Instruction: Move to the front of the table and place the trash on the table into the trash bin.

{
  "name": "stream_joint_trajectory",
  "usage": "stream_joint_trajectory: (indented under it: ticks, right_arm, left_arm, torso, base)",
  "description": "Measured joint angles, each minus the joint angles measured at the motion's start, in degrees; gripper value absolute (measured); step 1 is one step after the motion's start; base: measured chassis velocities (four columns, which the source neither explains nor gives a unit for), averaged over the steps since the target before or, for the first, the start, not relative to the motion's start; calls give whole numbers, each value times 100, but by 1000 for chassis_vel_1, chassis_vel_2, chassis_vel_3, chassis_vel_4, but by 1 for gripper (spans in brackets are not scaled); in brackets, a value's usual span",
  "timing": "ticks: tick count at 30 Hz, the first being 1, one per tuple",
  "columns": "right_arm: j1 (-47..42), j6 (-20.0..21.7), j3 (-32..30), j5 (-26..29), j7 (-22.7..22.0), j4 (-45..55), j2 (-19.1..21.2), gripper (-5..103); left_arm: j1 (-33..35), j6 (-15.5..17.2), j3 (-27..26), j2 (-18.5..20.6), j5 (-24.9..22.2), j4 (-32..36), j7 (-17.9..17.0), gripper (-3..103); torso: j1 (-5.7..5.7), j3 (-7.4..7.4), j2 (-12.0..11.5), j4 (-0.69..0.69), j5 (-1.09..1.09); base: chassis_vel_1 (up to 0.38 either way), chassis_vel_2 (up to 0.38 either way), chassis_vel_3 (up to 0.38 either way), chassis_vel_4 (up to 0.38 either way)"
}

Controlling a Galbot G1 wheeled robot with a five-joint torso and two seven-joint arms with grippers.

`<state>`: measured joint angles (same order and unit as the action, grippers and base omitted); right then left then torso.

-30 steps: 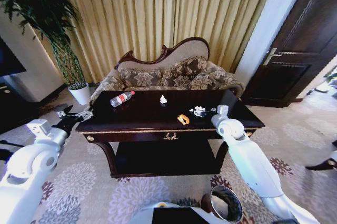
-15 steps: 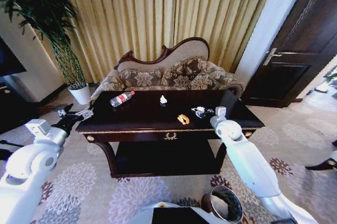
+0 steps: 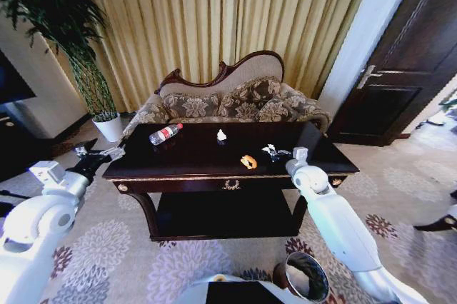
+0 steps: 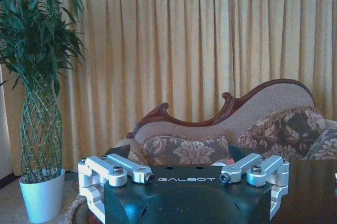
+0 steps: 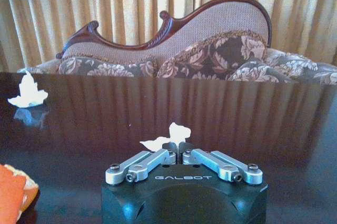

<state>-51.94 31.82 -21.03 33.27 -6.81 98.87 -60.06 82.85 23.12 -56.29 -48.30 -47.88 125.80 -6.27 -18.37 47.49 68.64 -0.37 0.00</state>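
The dark glossy table [image 3: 193,158] stands right in front of me. My right gripper [image 3: 278,153] is low over its right part, shut on a piece of white crumpled paper [image 3: 269,150]; in the right wrist view the paper [image 5: 171,132] sticks out past the closed fingers [image 5: 160,157]. An orange-yellow scrap [image 3: 248,162] lies just left of it, another white paper bit [image 3: 221,135] lies farther back, and a clear bottle with a red label [image 3: 165,133] rests at the back left. The reddish-brown trash bin [image 3: 306,276] stands on the carpet by my right side. My left gripper [image 3: 98,154] hangs open off the table's left end.
A carved floral sofa [image 3: 228,100] stands close behind the table. A tall plant in a white pot [image 3: 109,127] is at the back left, and a dark door [image 3: 400,68] at the right. Patterned carpet lies open around the table's front and right.
The right wrist has shifted slightly and the white paper at its fingers looks more bunched. The left arm has drifted a little to the left.
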Motion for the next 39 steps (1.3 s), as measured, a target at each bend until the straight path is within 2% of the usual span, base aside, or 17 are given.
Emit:
stream_joint_trajectory:
  ticks: [6,9,13,16,29,39]
  right_arm:
    - [-40,-135,-118,67,0,151,0,1]
    - [-35,-190,-274,346,0,333,40,1]
    - [-63,-361,-659,611,0,703,225,1]
    - [-250,-544,-1208,918,-1,1172,403,1]
    - [-1303,-1014,-2253,970,-1,1729,403,1]
    - [-1662,-1123,-2488,946,0,1863,378,1]
  left_arm:
    - [1,-4,-25,10,-13,21,0,100]
    - [-14,-5,-26,-2,-16,26,0,100]
    - [-10,-23,-26,-68,-17,41,-9,100]
    - [-14,-134,-25,-170,6,32,-17,100]
    - [-16,-169,16,-201,22,107,-16,100]
    - [-21,-164,33,-174,23,128,-17,100]
  torso:
    - [0,0,0,0,0]
    - [0,0,0,0,1]
    - [0,0,0,0,0]
    - [0,0,0,-1,-1]
    - [0,0,0,0,1]
    - [-1,0,0,1,0]
  base:
    - [0,0,0,0]
    - [0,0,0,0]
    - [0,0,0,0]
    - [0,0,0,0]
    - [0,0,0,0]
    - [39,-38,-46,40]
